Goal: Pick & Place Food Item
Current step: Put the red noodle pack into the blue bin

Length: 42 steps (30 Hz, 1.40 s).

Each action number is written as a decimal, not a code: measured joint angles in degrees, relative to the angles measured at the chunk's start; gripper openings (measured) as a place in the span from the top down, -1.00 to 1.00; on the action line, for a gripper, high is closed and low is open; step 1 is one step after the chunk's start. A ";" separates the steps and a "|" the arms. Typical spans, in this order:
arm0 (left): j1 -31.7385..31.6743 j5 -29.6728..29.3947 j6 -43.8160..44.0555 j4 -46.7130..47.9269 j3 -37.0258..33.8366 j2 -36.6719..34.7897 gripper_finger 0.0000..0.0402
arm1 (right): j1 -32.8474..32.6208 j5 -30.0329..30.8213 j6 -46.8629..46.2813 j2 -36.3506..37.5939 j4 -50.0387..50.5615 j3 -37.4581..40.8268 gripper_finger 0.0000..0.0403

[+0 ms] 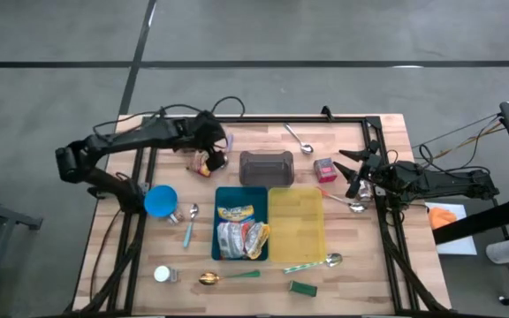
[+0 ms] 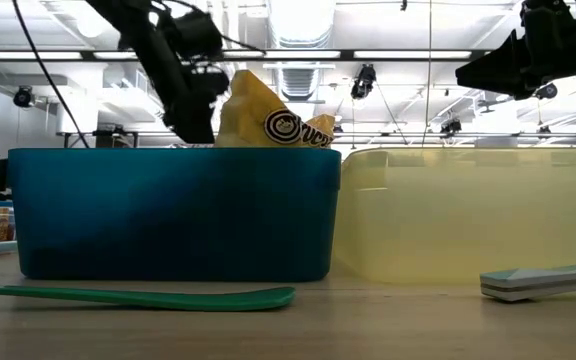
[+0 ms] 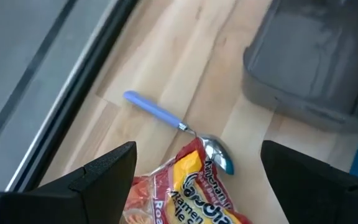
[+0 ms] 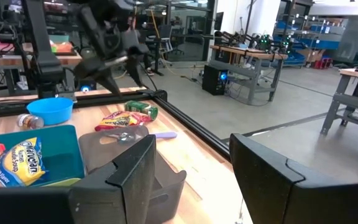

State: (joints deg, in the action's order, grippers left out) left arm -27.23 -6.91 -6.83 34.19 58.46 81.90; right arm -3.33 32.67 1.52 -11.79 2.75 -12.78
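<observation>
A red and yellow ramen packet (image 1: pixel 207 164) (image 3: pixel 188 196) lies flat on the wooden table, left of the grey container (image 1: pixel 266 166). A blue-handled spoon (image 3: pixel 166 118) lies beside it, its bowl touching the packet's edge. My left gripper (image 1: pixel 216 146) (image 3: pixel 197 154) hangs open above the packet and spoon, pointing steeply down, touching nothing. A teal bin (image 1: pixel 228 196) holds several food packets (image 1: pixel 239 231); a yellow bin (image 1: pixel 296 225) stands to its right. My right gripper (image 1: pixel 350 172) (image 4: pixel 191 149) waits open and level at the table's right side.
A blue bowl (image 1: pixel 161 200) stands left of the teal bin. Spoons lie around: one at the far edge (image 1: pixel 299 140), one near my right gripper (image 1: pixel 353 206), a green-handled one (image 1: pixel 232 276) in front. A pink box (image 1: pixel 324 168) sits right of the grey container.
</observation>
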 joint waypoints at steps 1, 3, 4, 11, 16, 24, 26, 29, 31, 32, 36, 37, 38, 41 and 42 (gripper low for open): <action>-0.16 0.18 -1.24 -0.42 0.00 0.94 -0.72 | 0.00 0.00 0.00 0.00 0.00 0.00 0.01; -0.44 0.57 -3.09 -0.95 0.00 2.74 -0.72 | -0.02 0.00 0.00 0.00 0.02 0.00 0.01; -0.54 0.58 -3.64 -0.99 0.04 3.53 -0.72 | 0.00 0.00 -0.02 0.00 0.02 0.00 0.01; -2.75 1.75 -5.39 -1.86 0.46 8.51 -0.72 | -0.02 -0.01 0.00 -0.02 0.02 0.00 0.01; -4.26 3.69 -6.71 -2.32 0.46 11.39 -0.72 | -0.02 0.00 -0.01 -0.02 0.01 0.00 0.01; -4.60 4.24 -7.79 -2.66 0.42 14.48 -0.72 | -0.02 -0.01 -0.01 -0.02 0.02 0.00 0.01; -4.61 4.68 -7.89 -3.11 0.37 15.06 -0.72 | -0.02 0.00 0.00 -0.02 0.02 0.00 0.01; -4.75 5.06 -7.96 -3.22 0.37 15.86 -0.72 | -0.01 0.00 0.00 -0.02 0.00 0.00 0.01; -4.78 5.06 -7.96 -3.18 0.37 16.20 -0.72 | -0.01 0.00 0.00 -0.02 0.02 0.00 0.01; -4.81 5.06 -7.96 -3.16 0.37 16.24 -0.72 | -0.01 0.00 -0.01 -0.02 0.02 0.00 0.01; -4.87 5.06 -7.96 -3.06 0.37 16.25 -0.72 | -0.01 0.00 0.00 -0.02 0.02 0.00 0.01; -4.97 5.06 -7.95 -2.82 0.37 16.25 -0.72 | -0.02 0.00 0.00 -0.02 0.02 0.00 0.01; -5.04 5.06 -7.94 -2.47 0.35 16.25 -0.71 | -0.01 0.00 0.00 -0.02 0.02 0.00 0.01; -5.33 5.06 -7.76 -1.81 -0.19 16.25 -0.67 | -0.02 0.00 -0.01 -0.02 0.02 0.00 0.01; -5.40 5.06 -7.76 -1.68 -0.51 16.25 -0.64 | -0.02 0.00 0.00 -0.02 0.02 0.00 0.01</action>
State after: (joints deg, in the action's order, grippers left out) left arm -32.62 -1.85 -14.59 32.51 57.94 98.15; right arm -3.36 32.67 1.52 -11.81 2.76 -12.78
